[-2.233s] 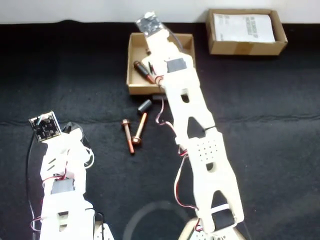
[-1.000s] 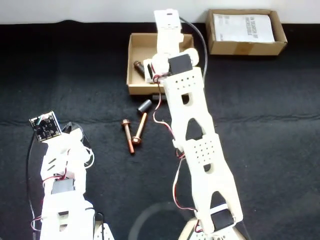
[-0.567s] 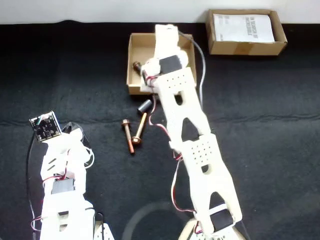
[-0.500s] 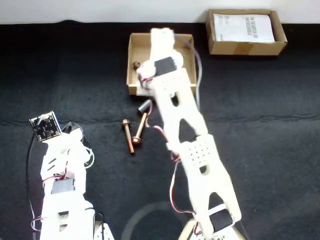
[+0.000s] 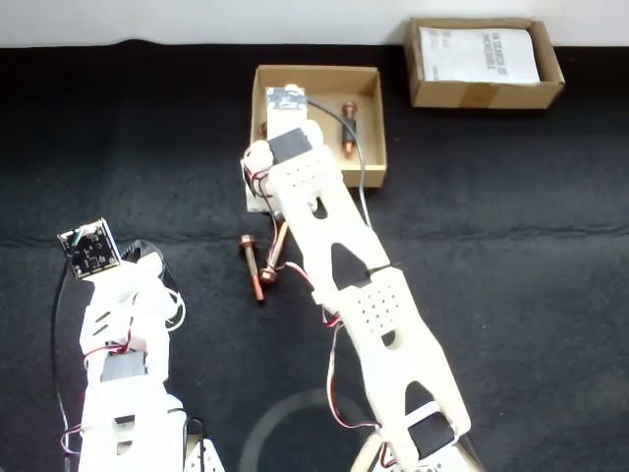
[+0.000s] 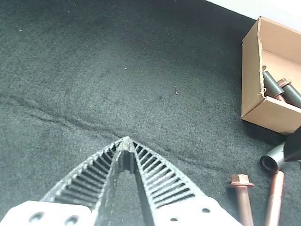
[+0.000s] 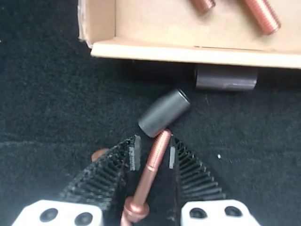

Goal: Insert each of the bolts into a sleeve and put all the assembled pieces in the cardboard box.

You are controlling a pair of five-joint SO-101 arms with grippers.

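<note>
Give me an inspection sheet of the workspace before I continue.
Surface: black cloth, creased.
Job's things: two bolts and two sleeves loose on the cloth; assembled pieces in the cardboard box.
Clutter: second box holding paper.
Grippers: right gripper open astride one bolt; left gripper shut, empty.
Cables: wires along the right arm.
Surroundings: white wall behind.
</note>
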